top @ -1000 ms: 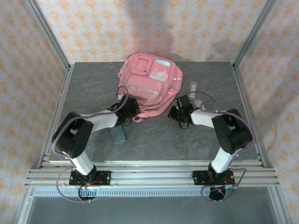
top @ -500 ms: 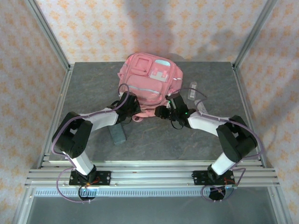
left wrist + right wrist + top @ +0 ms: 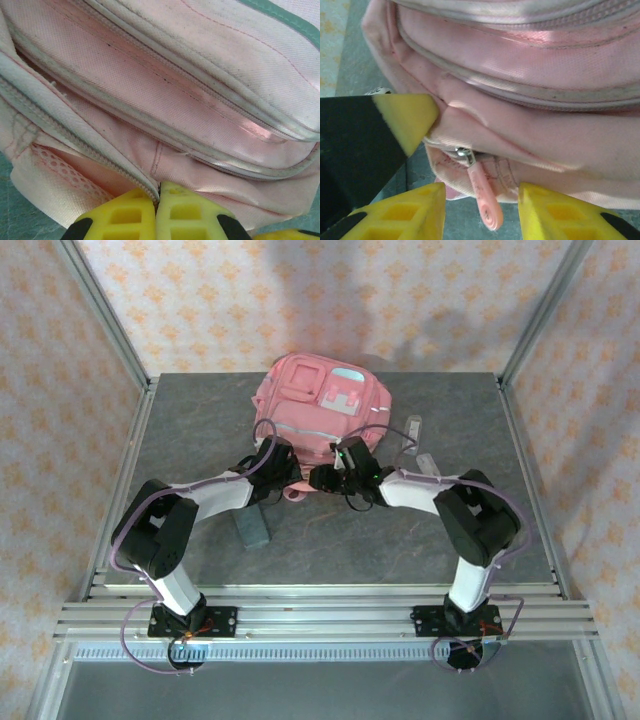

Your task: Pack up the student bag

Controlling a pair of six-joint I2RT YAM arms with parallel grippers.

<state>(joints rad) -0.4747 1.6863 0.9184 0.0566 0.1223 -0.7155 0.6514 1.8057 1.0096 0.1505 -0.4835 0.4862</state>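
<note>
The pink student bag (image 3: pixel 318 412) lies at the back middle of the table, front pockets up. My left gripper (image 3: pixel 283 462) is at the bag's near edge; in the left wrist view it (image 3: pixel 158 192) is shut, pinching the bag's zip seam (image 3: pixel 100 155) between yellow fingers. My right gripper (image 3: pixel 322 478) is just to the right of it at the same edge. In the right wrist view it (image 3: pixel 480 192) stands open with the pink zipper pull (image 3: pixel 485 196) hanging between its fingers, untouched. The left gripper's yellow finger (image 3: pixel 407 120) shows at that view's left.
A grey block (image 3: pixel 252 528) lies on the table in front of the left forearm. Clear plastic items (image 3: pixel 412 430) lie to the right of the bag. Metal frame posts stand at the table's corners.
My right gripper has swung left from the bag's right side to its near edge, close beside the left gripper. The left gripper has stayed in place.
</note>
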